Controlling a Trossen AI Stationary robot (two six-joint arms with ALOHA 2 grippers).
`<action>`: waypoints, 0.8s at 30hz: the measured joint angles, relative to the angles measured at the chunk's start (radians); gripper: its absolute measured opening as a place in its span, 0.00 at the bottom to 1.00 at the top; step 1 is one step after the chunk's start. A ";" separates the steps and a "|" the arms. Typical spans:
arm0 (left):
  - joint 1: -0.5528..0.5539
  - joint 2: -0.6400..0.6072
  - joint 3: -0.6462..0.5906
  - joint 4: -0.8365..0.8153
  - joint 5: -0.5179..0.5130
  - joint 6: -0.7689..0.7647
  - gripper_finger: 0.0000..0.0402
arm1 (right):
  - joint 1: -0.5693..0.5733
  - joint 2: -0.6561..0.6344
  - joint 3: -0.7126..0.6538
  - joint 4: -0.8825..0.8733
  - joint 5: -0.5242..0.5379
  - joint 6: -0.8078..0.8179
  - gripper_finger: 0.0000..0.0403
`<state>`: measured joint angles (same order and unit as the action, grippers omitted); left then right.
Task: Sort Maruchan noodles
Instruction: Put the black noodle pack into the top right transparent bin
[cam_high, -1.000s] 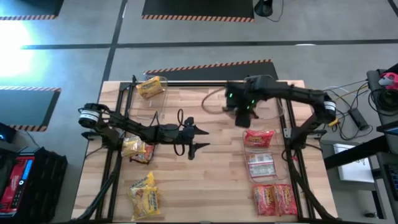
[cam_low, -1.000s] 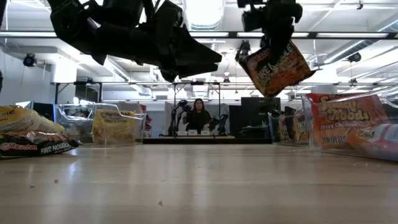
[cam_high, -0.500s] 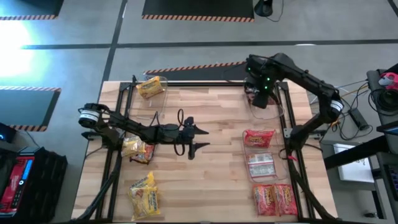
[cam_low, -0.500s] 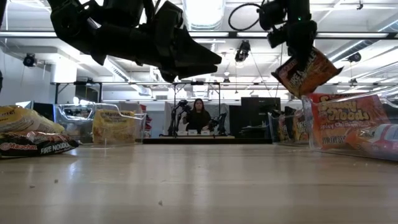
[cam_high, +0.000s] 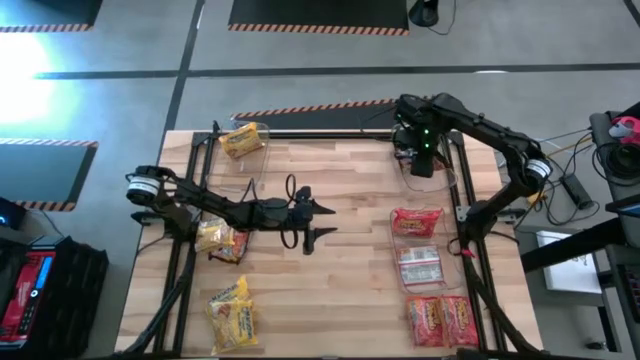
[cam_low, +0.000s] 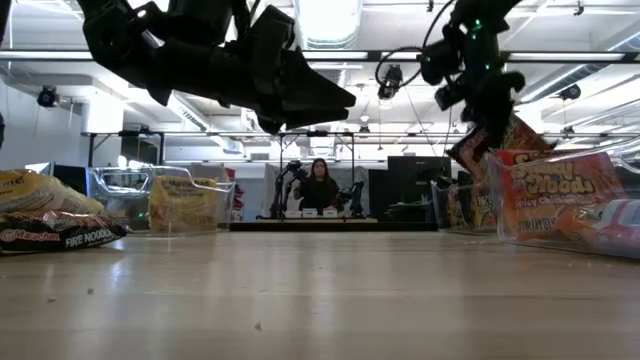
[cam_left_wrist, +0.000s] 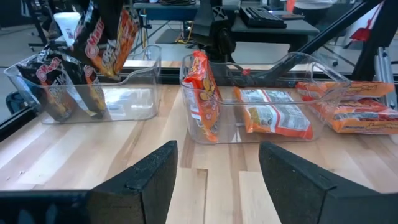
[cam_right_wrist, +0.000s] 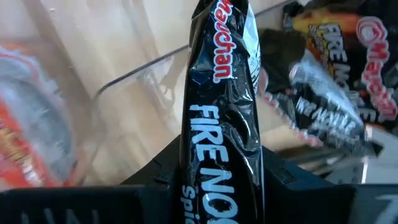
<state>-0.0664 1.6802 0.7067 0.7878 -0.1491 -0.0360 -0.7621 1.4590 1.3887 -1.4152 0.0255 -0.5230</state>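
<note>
Black noodle packet (cam_right_wrist: 221, 118) gripped by right hand (cam_high: 421, 160); left hand (cam_high: 318, 222) open.

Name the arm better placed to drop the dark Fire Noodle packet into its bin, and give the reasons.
Right. The right gripper is shut on the dark Fire Noodle packet, above the far right clear bin that holds matching dark packets. The left gripper hangs open and empty over mid-table.
</note>
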 joint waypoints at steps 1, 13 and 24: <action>0.001 0.000 0.000 -0.003 -0.001 0.000 0.52 | -0.008 0.000 -0.018 0.027 0.000 -0.015 0.27; 0.028 0.008 0.000 -0.005 -0.002 0.000 0.52 | -0.129 0.001 -0.201 0.264 -0.004 -0.139 0.28; 0.039 0.023 0.000 -0.003 -0.002 -0.007 0.52 | -0.214 0.001 -0.228 0.393 -0.079 -0.089 0.28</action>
<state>-0.0273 1.7031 0.7063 0.7845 -0.1513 -0.0425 -0.9762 1.4597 1.1610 -1.0226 -0.0538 -0.6123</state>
